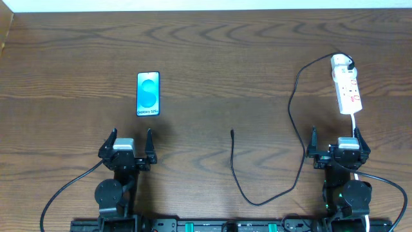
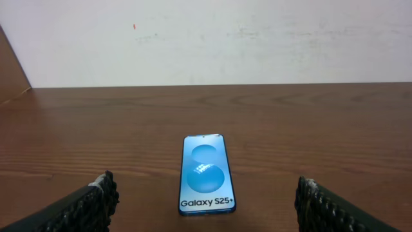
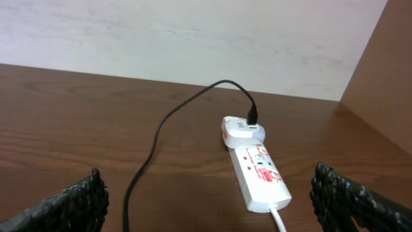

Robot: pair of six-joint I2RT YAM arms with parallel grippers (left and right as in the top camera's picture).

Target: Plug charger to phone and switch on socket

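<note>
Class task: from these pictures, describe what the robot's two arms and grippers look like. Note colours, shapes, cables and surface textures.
The left arm and right arm are black with rounded joints, and a black cable loops out from each. The left gripper and right gripper each have a pale grey block between two slim black fingers. Up close, the fingers look bumpy and knurled.

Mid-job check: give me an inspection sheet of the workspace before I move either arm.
Surface: dark wooden table.
Job's things: phone face up, screen lit, ahead of left gripper; power strip ahead of right gripper, white adapter seated at its far end.
Clutter: nothing seen.
Grippers: both open, empty.
Cables: black charger cable runs from adapter, loops near the arms, plug tip loose mid-table, not in phone; white cord leaves strip toward right arm.
Surroundings: pale wall behind table.
</note>
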